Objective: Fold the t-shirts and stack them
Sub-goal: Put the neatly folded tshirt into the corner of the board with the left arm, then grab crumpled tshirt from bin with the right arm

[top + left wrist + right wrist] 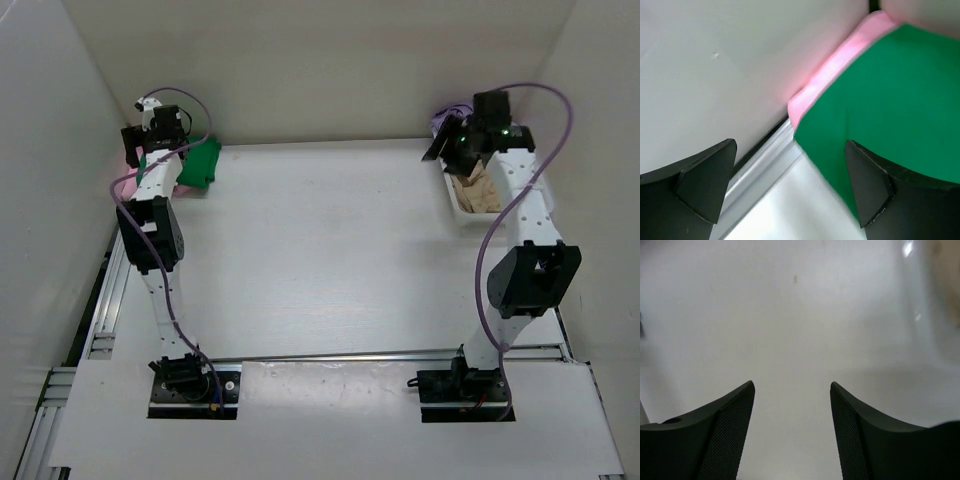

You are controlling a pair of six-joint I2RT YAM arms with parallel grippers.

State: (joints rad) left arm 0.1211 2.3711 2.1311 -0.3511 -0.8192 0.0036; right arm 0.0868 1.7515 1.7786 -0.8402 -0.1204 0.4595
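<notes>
At the tabletop's (320, 250) far left corner, the green shirt (890, 100) lies on the pink shirt (840, 60), against the wall.
Left pincer (790, 165) hangs just above them, gaping wide, nothing in it. Far right, the right pincer (791, 390) stands parted and empty by the white basket (454, 198), where the tan shirt (480, 188) lies.

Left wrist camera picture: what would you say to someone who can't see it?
A green shirt lies over a pink shirt, next to a white wall. The left gripper is open in front, holding nothing.
</notes>
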